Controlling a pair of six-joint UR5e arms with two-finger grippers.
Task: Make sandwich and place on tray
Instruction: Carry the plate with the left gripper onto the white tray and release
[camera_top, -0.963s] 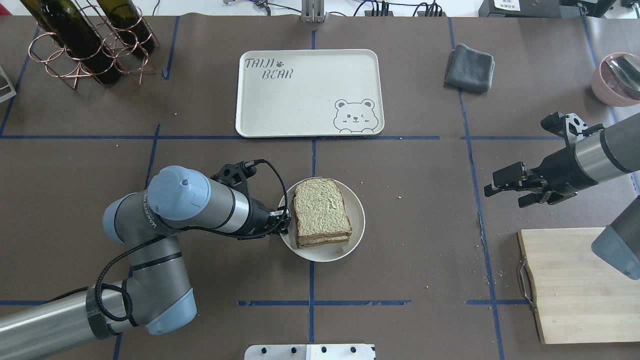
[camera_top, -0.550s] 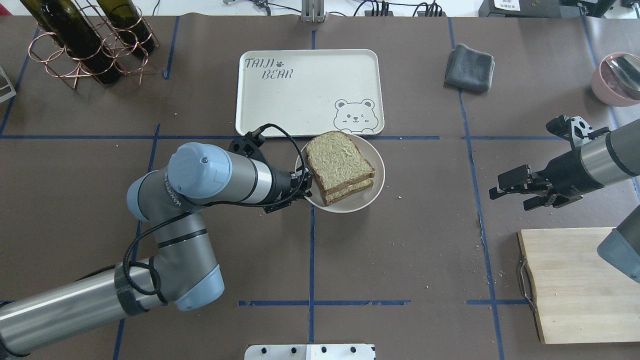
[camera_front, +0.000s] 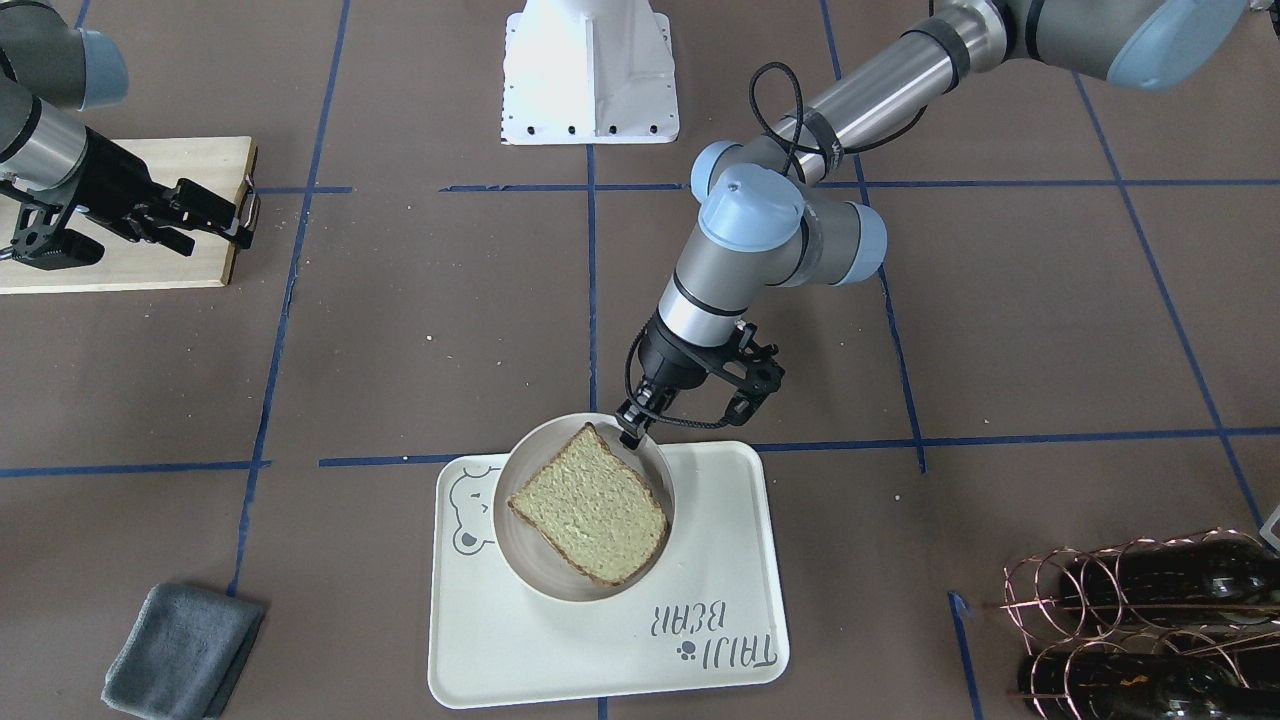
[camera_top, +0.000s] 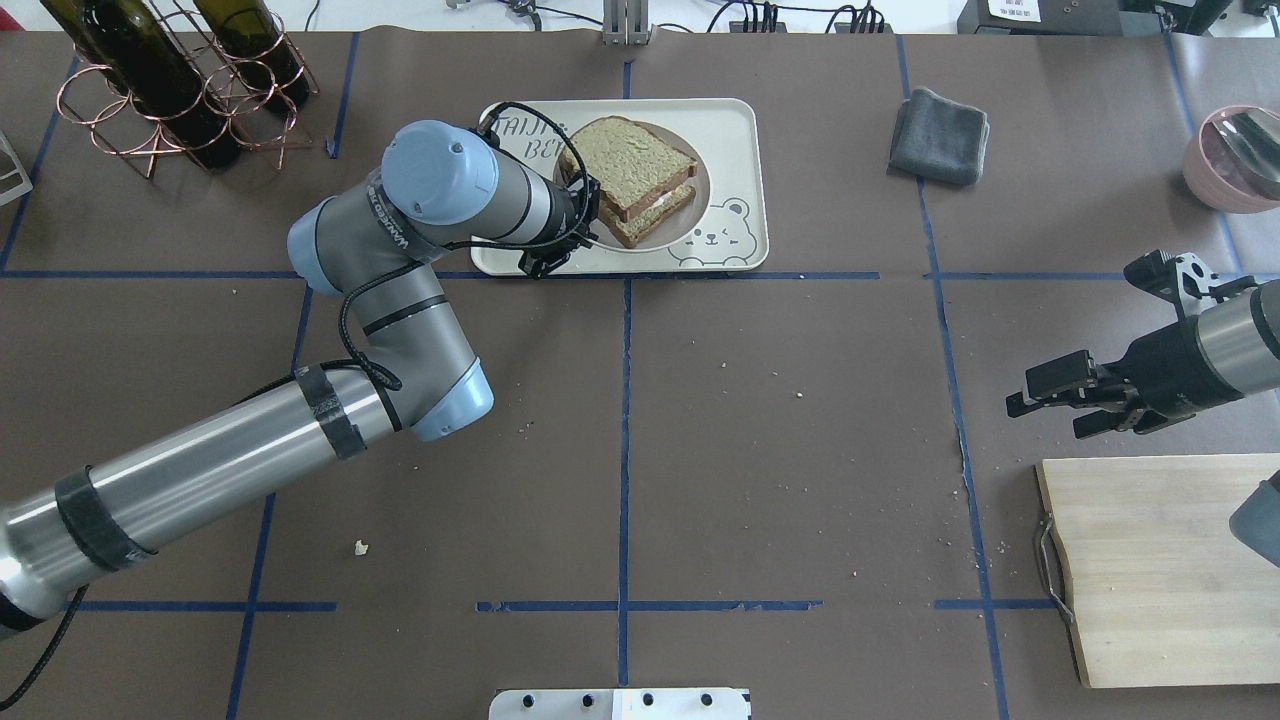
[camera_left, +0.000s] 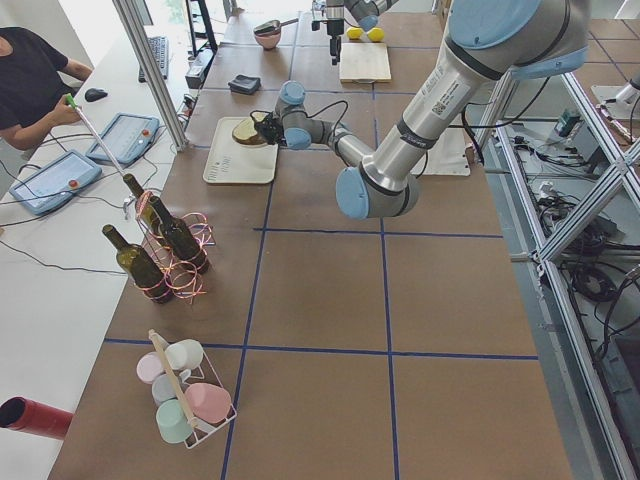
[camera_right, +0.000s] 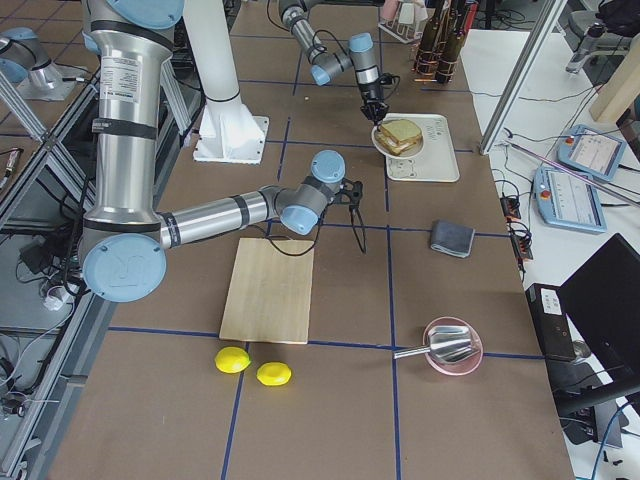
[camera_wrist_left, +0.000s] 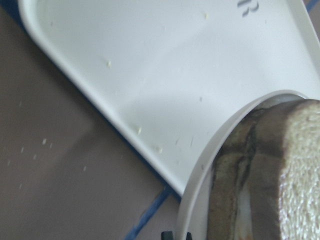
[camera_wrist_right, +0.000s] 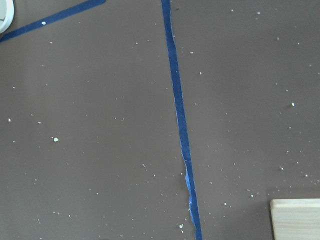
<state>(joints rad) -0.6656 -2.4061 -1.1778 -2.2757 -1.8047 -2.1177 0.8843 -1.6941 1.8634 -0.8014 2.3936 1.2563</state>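
The sandwich (camera_top: 628, 165), two tan bread slices with dark crust and a thin white layer between them, lies on a small round white plate (camera_top: 690, 215). My left gripper (camera_top: 585, 218) is shut on the plate's near-left rim. The plate is over the cream tray (camera_top: 730, 130), left of its bear drawing, and the left wrist view shows the plate's shadow on the tray floor (camera_wrist_left: 165, 75). From the front I see the sandwich (camera_front: 590, 515), the plate (camera_front: 512, 462), the tray (camera_front: 720, 520) and the left gripper (camera_front: 632, 430). My right gripper (camera_top: 1040, 410) hangs open and holds nothing above the table at the right.
A wooden cutting board (camera_top: 1160, 570) lies at the near right. A grey cloth (camera_top: 940, 135) and a pink bowl (camera_top: 1235, 155) are at the far right. A copper rack with wine bottles (camera_top: 170, 80) stands far left. Two lemons (camera_right: 232, 360) lie to the right of the board.
My left arm has carried the plate with the sandwich from the table's middle away from the robot to above the tray. The right gripper has drawn back a little to the right.
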